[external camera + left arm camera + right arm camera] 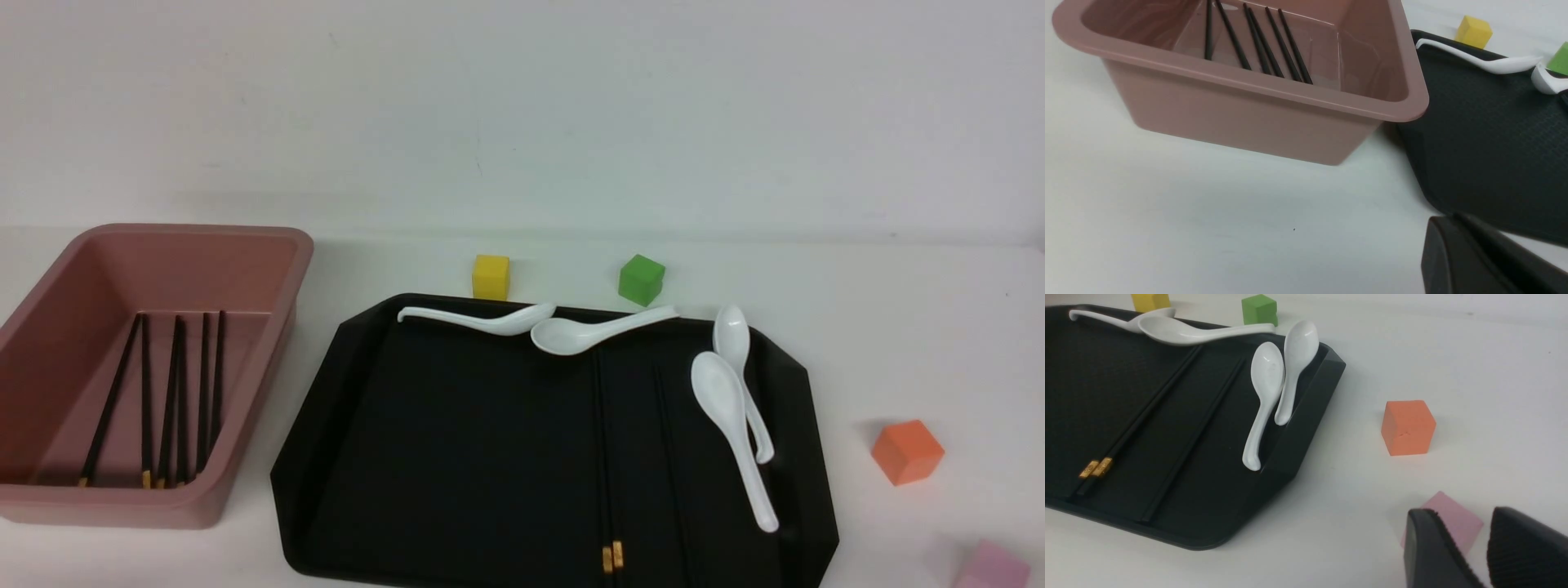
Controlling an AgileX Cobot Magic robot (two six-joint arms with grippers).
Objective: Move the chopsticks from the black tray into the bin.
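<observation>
The black tray (424, 457) lies in the middle of the table. On its right half lies a pair of chopsticks (602, 457), gold bands at the near end. Fainter black sticks (1200, 424) lie parallel, closer to the spoons. Several more chopsticks (171, 400) rest inside the pink bin (269, 327) to the tray's left. Neither gripper shows in the front view. My left gripper (1453, 218) is shut and empty, above the table by the tray's near left corner, short of the bin (1249, 110). My right gripper (1461, 514) is open and empty, over a pink block right of the tray (1306, 416).
Several white spoons (735, 425) lie on the tray along its far and right edges. A yellow block (491, 277) and a green block (641, 279) stand behind the tray. An orange block (906, 452) and a pink block (992, 567) sit to its right.
</observation>
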